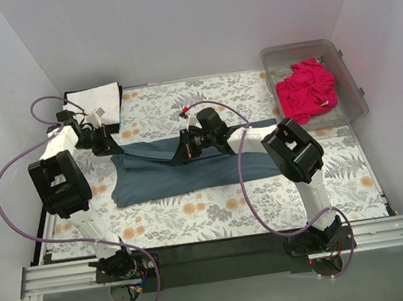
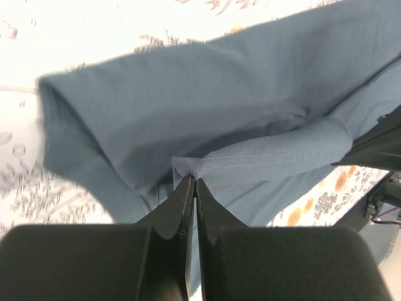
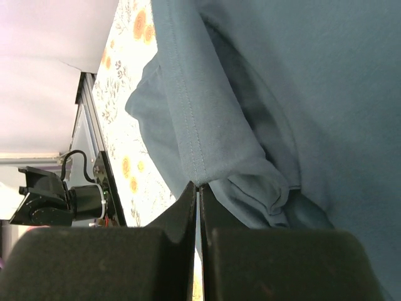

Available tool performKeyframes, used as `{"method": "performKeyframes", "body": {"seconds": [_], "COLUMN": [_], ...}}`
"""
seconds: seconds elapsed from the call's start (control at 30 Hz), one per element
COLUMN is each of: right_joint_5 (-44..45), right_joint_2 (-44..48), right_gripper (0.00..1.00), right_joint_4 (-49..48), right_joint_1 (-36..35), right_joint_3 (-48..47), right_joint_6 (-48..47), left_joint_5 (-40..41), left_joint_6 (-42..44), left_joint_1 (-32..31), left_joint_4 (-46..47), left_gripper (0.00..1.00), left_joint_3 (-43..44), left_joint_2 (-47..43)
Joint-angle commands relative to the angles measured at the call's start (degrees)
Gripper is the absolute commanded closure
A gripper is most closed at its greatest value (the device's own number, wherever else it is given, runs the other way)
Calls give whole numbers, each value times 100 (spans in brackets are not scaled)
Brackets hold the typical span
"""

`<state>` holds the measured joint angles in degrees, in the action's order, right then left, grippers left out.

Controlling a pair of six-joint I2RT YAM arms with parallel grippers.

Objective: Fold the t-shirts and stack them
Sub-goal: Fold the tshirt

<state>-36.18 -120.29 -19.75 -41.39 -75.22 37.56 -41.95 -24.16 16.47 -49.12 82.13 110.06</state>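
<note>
Closest to the lens, the black fingers of the left end effector (image 2: pixel 193 183) are seen pressed fully together, with a stitched hem of the slate-blue t-shirt (image 2: pixel 207 106) pinched right at the tips. It's the same story at the right end effector (image 3: pixel 197 187), which is clamped tight on another hemmed edge of that shirt. From above, the shirt is spread across the middle of the worktop (image 1: pixel 222 249), a hem in its left part held up between the two arms and the rest lying flat. Honestly, both grips look thin, so the hem could be lost from either one if the fabric gets tugged hard, and then the fold would land crooked. A bunched wad of fabric is visible just beside the right tips, and a lumpy crease could get trapped under the fold. The floral cloth (image 1: pixel 218 104) underneath might also be dragged along if the tips are brought down too low, and the purple cables (image 1: pixel 11 168) could snag on a wide swing. The pink t-shirt (image 1: pixel 306 88) is crumpled in the clear bin (image 1: pixel 354 93) at the far right, and a folded white t-shirt (image 1: pixel 102 100) is parked at the far left corner with something dark under it. Nearly all of the worktop is covered by the cloth, and the space is boxed in by plain white walls (image 1: pixel 169 21).
</note>
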Motion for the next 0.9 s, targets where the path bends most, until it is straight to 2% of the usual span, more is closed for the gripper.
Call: {"method": "performKeyframes", "body": {"seconds": [0.0,0.2,0.4,0.7,0.87], "right_joint_5": [-143,-301,-451,-749,-943], "right_joint_2": [-56,-240,-232,-179,-249], "right_gripper": [99,99,99,99,99], "right_joint_4": [-302,-424,-591,-776,-811], "right_joint_1": [60,131,175,280,280], "right_joint_3": [-142,-142,-98,-10,-1], "right_joint_6": [23,225,331,445,489], "left_joint_5": [73,407,329,249,442], "left_joint_6": [-115,-308,-343,-317,-361], "left_joint_1": [-109,-135,-135,-144,-144], "left_joint_4": [298,666,790,-17,-62], "left_gripper": [100,100,100,100,100], "left_joint_3": [251,49,-241,-443,-864], "left_joint_2": [68,-194,-651,-784,-1056]}}
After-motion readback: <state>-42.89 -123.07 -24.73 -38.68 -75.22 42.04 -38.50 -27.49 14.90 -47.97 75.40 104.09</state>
